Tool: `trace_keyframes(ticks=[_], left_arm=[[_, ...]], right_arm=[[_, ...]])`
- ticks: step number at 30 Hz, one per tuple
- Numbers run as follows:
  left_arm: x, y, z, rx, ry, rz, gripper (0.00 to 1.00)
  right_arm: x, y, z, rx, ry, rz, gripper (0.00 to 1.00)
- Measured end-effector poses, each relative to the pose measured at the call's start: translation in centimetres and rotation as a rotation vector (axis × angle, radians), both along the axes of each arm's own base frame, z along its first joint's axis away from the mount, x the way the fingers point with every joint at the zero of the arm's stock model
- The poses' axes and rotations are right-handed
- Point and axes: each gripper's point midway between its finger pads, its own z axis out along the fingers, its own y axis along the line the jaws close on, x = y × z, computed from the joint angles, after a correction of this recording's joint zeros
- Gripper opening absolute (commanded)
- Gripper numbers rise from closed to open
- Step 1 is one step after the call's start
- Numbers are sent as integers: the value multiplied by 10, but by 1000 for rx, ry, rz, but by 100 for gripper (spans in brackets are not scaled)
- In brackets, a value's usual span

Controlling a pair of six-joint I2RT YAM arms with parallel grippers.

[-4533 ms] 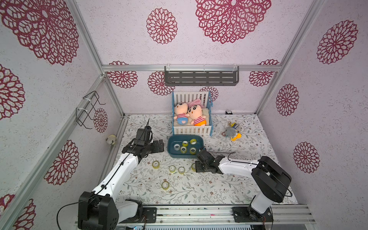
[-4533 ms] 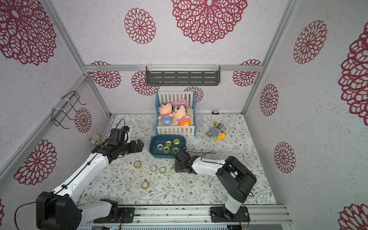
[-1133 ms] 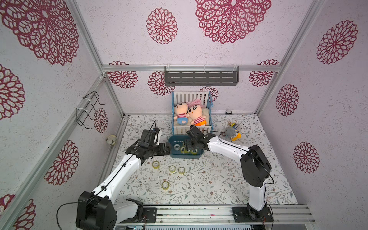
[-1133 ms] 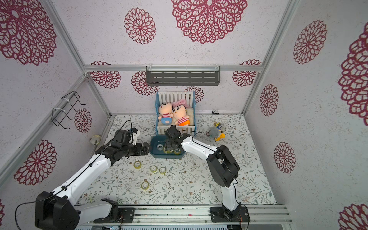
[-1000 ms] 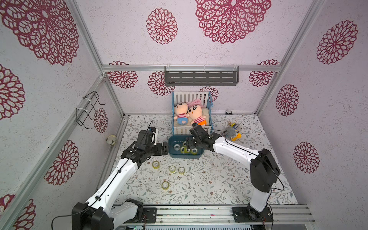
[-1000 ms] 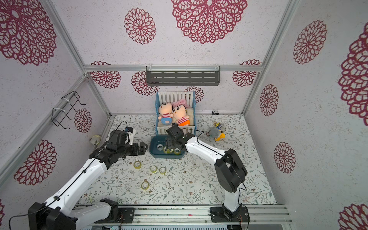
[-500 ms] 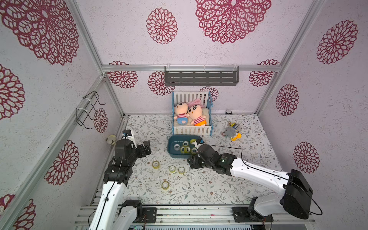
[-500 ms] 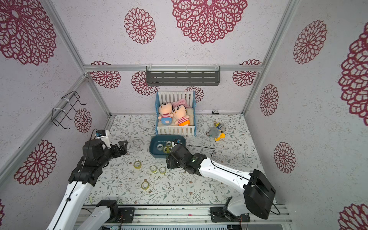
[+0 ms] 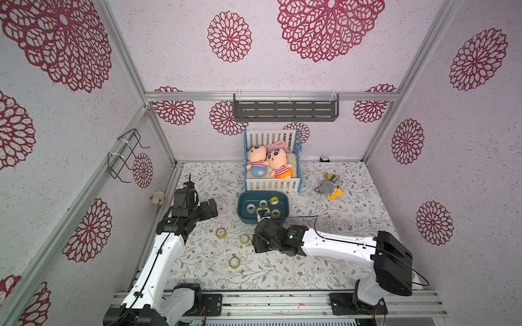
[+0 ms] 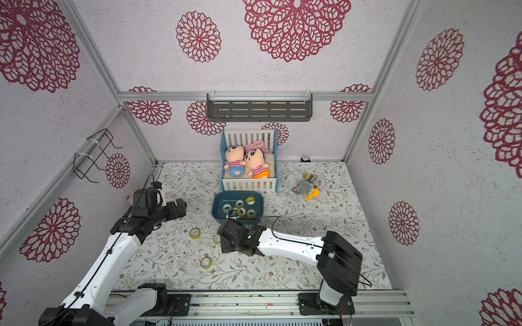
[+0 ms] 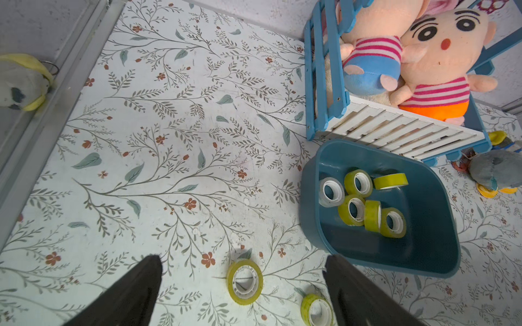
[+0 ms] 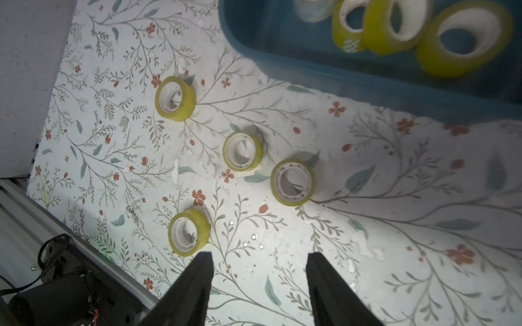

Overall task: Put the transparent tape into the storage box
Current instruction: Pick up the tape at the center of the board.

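Tape rolls (image 12: 258,153) dot the floral mat (image 12: 395,197); left gripper (image 11: 243,258) and right gripper (image 12: 260,254) gape empty.

Floral tabletop (image 9: 324,276) with storage box (image 9: 262,193), toy crib (image 9: 272,185), grey plush toy (image 9: 327,186) and four loose tape rolls (image 12: 292,182)

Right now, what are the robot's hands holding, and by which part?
Nothing. The left hand and the right hand are both open and empty.
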Motion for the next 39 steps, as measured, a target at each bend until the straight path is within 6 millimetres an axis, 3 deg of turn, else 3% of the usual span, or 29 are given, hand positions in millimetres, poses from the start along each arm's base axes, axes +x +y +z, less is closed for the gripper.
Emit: trace_keyframes(ticks=[7,14,17,25,39], left_arm=[[0,11,-3,32,12,42,97],[0,12,-3,34,15,47,97],[0,12,-2,36,12,45,97],[0,11,1,32,2,36,97],[0,11,1,31,2,35,97]], right_arm=[[-19,39,-18,-68,32,58,59],[-16,67,-28,-127,60,75,59],[-18,65,-43,-180,81,77,59],[-46,47,-71,-299,124,122,60],[-52,48,-71,-292,138,144,63]])
